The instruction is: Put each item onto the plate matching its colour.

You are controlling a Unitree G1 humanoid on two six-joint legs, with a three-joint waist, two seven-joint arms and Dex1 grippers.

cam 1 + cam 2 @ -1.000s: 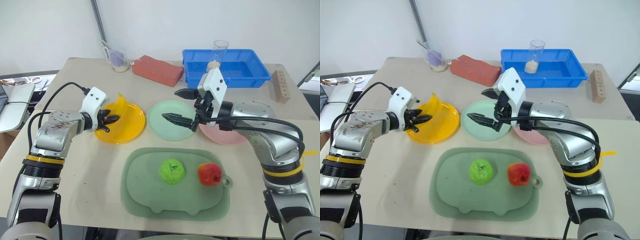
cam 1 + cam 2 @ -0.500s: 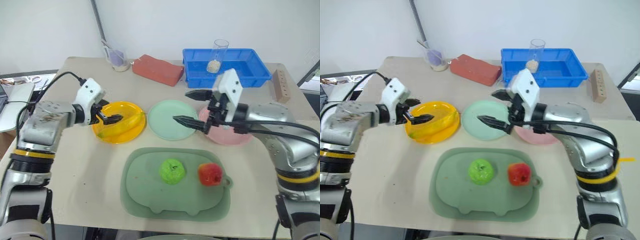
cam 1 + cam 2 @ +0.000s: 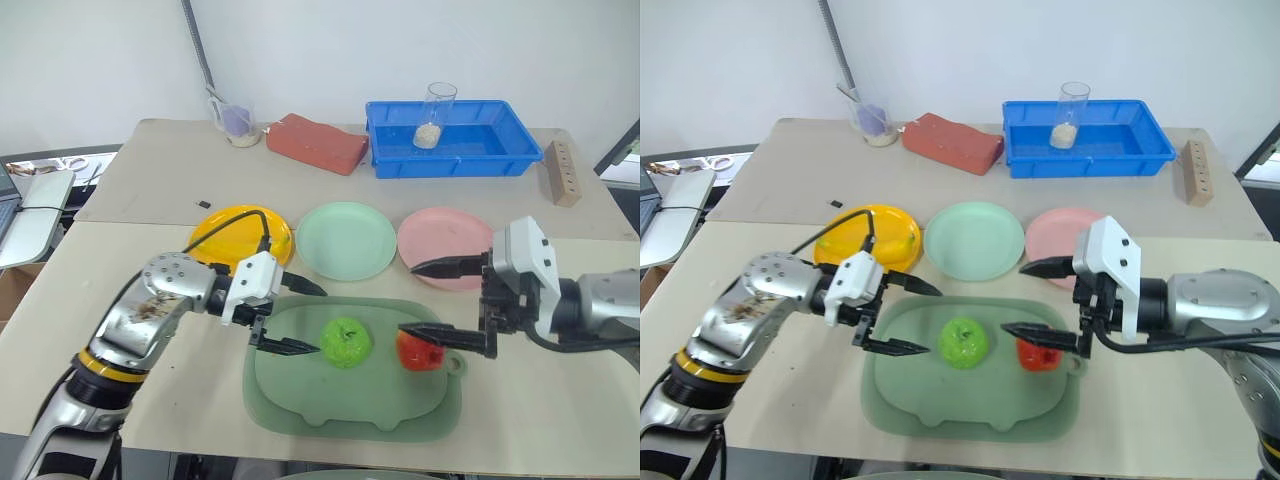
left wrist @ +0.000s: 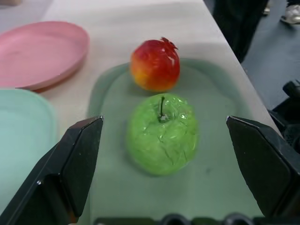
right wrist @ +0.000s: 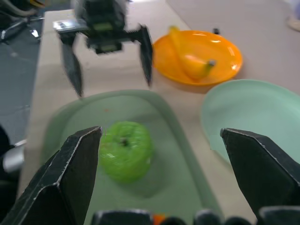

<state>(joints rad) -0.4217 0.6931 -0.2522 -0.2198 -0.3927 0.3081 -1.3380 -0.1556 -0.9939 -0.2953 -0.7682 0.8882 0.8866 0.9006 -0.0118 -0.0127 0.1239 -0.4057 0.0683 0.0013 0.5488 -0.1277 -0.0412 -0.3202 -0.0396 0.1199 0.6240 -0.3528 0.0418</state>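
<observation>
Yellow plate, beyond the pig-shaped tray, carries the banana. Left gripper gapes wide and empty, just left of the green apple on the tray. Red pomegranate sits right of it, beneath the wide-open, empty right gripper. Apple and pomegranate look light, rigid, slick; grip across the widest girth.

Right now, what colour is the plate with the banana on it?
Yellow, almost orange. The plate shows best in the right wrist view, with the banana lying on it.
</observation>
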